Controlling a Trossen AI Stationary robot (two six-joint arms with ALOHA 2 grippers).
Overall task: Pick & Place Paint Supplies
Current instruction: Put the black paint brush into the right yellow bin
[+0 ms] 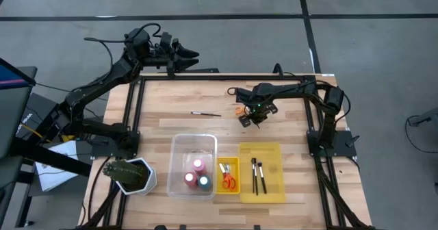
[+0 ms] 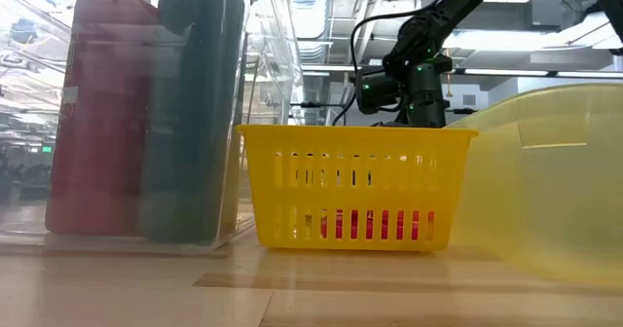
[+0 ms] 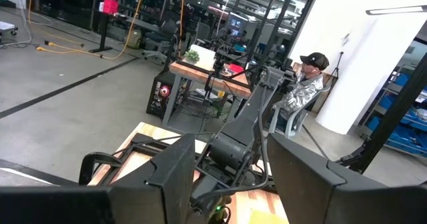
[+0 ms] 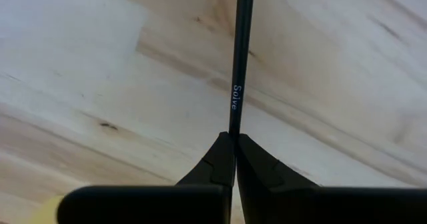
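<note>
Right end effector (image 4: 234, 159) on "Solve"-marked paintbrush (image 4: 239, 71)

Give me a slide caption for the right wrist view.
Right hand shut on a thin dark paintbrush marked "Solve", held above the pale wooden table.

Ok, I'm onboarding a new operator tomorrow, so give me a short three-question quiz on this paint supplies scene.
1. True or false: the right tool is shut on a thin dark-handled paintbrush.
2. Which bin holds the scissors? A) clear bin B) small yellow basket C) flat yellow tray
3. Fill in: the number of paintbrushes lying in the flat yellow tray is ___.

Key:
1. True.
2. B: they lie in the small yellow basket, between the clear bin with the paint bottles and the tray.
3. Two.
</note>
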